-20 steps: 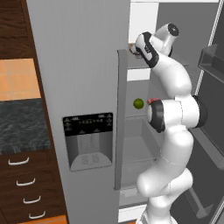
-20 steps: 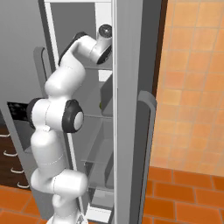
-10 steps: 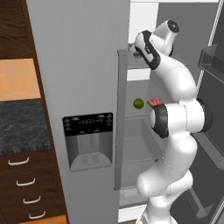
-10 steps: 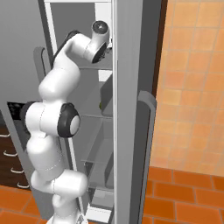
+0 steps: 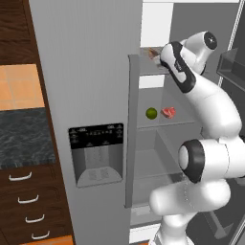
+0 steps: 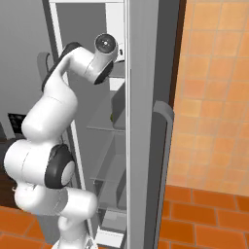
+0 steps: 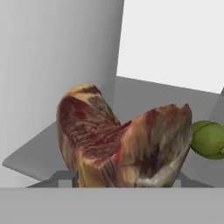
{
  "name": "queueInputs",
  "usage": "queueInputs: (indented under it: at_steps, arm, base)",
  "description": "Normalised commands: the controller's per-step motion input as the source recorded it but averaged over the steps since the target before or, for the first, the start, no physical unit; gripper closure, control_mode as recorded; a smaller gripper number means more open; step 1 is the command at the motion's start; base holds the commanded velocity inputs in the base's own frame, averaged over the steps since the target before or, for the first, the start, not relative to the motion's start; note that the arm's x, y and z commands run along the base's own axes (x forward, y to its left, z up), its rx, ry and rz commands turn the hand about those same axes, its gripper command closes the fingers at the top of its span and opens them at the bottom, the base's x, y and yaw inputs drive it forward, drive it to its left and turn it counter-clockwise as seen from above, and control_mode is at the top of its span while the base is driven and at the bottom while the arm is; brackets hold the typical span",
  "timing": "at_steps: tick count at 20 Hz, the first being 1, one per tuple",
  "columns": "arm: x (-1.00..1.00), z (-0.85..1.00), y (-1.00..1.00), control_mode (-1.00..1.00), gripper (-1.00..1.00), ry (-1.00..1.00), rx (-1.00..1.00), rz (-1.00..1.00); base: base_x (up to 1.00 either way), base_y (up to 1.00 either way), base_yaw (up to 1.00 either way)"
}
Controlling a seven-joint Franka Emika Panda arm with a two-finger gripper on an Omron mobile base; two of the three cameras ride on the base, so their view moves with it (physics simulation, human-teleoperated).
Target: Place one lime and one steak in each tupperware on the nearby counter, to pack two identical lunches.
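Red-brown marbled steak [image 7: 124,146] looms close before the end effector [image 5: 157,53] on the fridge's upper shelf [image 7: 39,151], apparently pinched between the jaws and bulging upward; fingertips hidden beneath the meat. One lime [image 7: 209,139] sits just beside it, near touching. Lower shelf carries a second lime [image 5: 151,113] and second steak [image 5: 168,112], apart. Judgement: grip looks seated. Lift straight, slowly, clear of the neighbouring lime, then withdraw without brushing the fridge door [image 5: 95,95] toward the desk [image 5: 24,136].
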Motion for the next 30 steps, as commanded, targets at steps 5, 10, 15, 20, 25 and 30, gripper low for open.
queueInputs:
  at_steps: [5, 10, 15, 20, 25, 30]
  arm:
    - [-1.00, 0.43, -0.25, -1.00, 1.00, 0.03, 0.00, -0.04]
    - [-1.00, -0.21, -0.03, -1.00, 1.00, 0.00, -0.02, -0.05]
    - [-1.00, -0.49, 0.00, -1.00, 1.00, 0.00, -0.06, -0.01]
    - [-0.40, -0.17, 0.11, 1.00, 1.00, -0.02, -0.04, 0.00]
    - [0.00, 0.00, 0.00, 1.00, 1.00, 0.00, 0.00, 0.00]
    - [0.00, 0.00, 0.00, 1.00, 1.00, 0.00, 0.00, 0.00]
  base:
    - [0.00, 0.00, 0.00]
    - [0.00, 0.00, 0.00]
    - [0.00, 0.00, 0.00]
    - [-0.60, 0.54, 0.05]
    - [-0.56, 1.00, 0.09]
    - [0.33, 1.00, 0.00]
